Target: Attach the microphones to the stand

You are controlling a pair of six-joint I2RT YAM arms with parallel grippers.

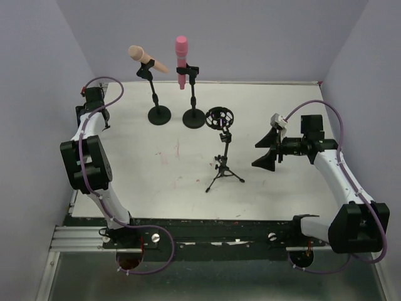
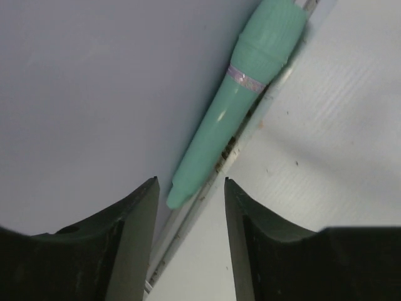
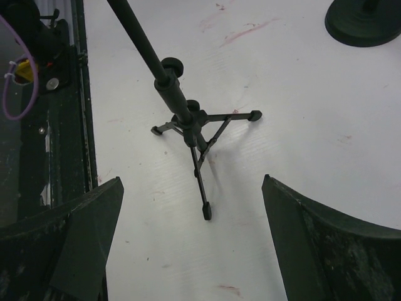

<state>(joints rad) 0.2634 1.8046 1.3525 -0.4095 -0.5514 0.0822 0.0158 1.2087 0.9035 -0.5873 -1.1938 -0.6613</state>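
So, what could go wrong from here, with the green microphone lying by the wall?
1. The mint green microphone lies along the foot of the wall, and the half-open left gripper is only at its handle tip. The gripper may strike the wall, or the microphone may slip out.
2. The tripod stand looks light, and the open right gripper is not holding it. Pressing a microphone in could tip it.

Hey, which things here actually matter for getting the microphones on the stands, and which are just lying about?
For the job: peach-tan plastic microphone, pink plastic microphone, mint green plastic microphone, two black round-base stands, black tripod stand with empty ring mount.
Just there: purple arm cables, silver metal rail, red smudges on the white table.
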